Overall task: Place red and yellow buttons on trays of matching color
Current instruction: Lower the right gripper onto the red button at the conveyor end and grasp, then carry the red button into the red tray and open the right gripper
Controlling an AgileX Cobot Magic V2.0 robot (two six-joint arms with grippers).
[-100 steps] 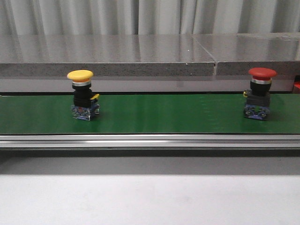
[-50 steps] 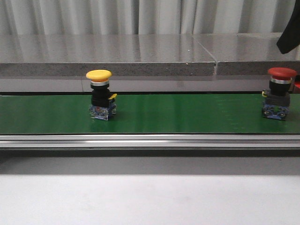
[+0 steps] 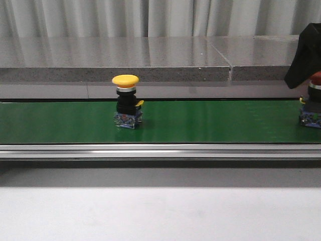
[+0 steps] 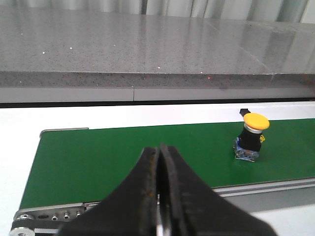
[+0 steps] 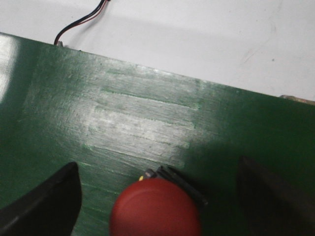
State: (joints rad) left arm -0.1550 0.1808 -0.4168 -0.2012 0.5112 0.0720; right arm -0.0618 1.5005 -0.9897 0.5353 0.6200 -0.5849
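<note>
A green belt (image 3: pixel 200 123) runs left to right across the scene, with a silver rail along its near edge and a grey stone ledge (image 3: pixel 150 60) behind it on the far side. The yellow button (image 3: pixel 126 80) stands upright on the belt, a little left of the middle, its black body and blue base below the cap; in the left wrist view the same yellow button (image 4: pixel 256 121) sits on the belt well apart from the left gripper (image 4: pixel 160 162), whose two black fingers are pressed together with nothing between them, held over the near edge of the belt. The red button (image 3: pixel 315 79) stands at the far right end of the belt, mostly cut off by the frame edge and partly hidden by the black mass of the right arm above it. Seen from the right wrist, the right gripper (image 5: pixel 157 201) is spread wide, with one finger (image 5: pixel 49 201) on each side of the red button (image 5: pixel 155 206) and a clear gap of belt showing between each finger and the red cap, so neither touches it. A thin red and black wire (image 5: pixel 81 22) lies on the white surface beside the belt. No trays are in view.
</note>
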